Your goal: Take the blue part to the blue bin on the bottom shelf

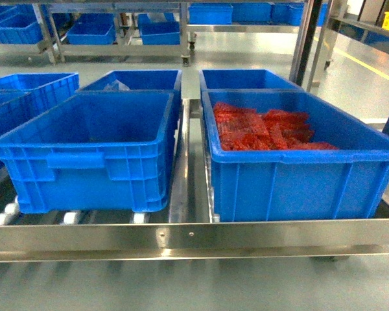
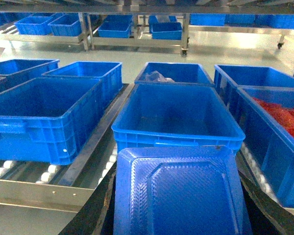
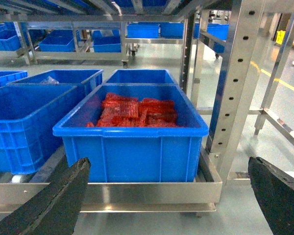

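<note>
The blue part [image 2: 179, 196], a flat textured plastic tray, fills the bottom of the left wrist view. My left gripper [image 2: 178, 176] is shut on it, with a dark finger on each side. Just beyond the part stands an empty blue bin [image 2: 176, 115], which is the front left bin [image 1: 84, 152] in the head view. It sits on the bottom shelf [image 1: 194, 234], behind the steel front rail. My right gripper [image 3: 166, 196] is open and holds nothing, facing a blue bin of red parts [image 3: 132, 142]. Neither gripper shows in the head view.
The red parts' bin [image 1: 298, 165] stands front right, across the centre divider rail [image 1: 181, 188]. More blue bins [image 1: 139, 81] stand behind and to the left [image 1: 26, 91]. A steel upright [image 3: 232, 83] rises to the right of the shelf. White rollers [image 1: 71, 217] line the shelf floor.
</note>
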You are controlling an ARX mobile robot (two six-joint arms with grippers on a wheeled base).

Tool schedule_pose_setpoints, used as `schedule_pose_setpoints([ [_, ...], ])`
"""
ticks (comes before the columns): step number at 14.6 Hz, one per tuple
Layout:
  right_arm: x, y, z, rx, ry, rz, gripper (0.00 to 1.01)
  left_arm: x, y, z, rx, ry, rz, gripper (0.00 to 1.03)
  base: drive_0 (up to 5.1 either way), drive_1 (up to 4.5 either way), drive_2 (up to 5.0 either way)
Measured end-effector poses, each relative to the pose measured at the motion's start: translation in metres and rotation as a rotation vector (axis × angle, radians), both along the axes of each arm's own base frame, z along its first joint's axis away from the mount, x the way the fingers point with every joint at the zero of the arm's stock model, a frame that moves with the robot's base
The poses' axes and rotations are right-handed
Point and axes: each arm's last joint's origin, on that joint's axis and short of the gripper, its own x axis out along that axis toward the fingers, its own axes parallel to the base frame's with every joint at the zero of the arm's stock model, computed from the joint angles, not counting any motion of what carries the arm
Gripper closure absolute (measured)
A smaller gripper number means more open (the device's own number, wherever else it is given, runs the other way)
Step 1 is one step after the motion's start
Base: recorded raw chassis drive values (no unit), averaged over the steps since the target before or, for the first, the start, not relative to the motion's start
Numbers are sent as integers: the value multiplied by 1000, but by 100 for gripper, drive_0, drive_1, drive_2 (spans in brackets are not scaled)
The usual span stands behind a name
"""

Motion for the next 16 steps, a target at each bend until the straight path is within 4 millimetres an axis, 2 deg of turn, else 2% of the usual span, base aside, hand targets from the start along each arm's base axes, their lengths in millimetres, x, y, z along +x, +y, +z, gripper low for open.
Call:
schedule_pose_setpoints([
  [16, 0, 0, 0, 0, 0, 0, 3, 0, 0, -1, 1, 3, 0, 59, 0, 0, 0],
])
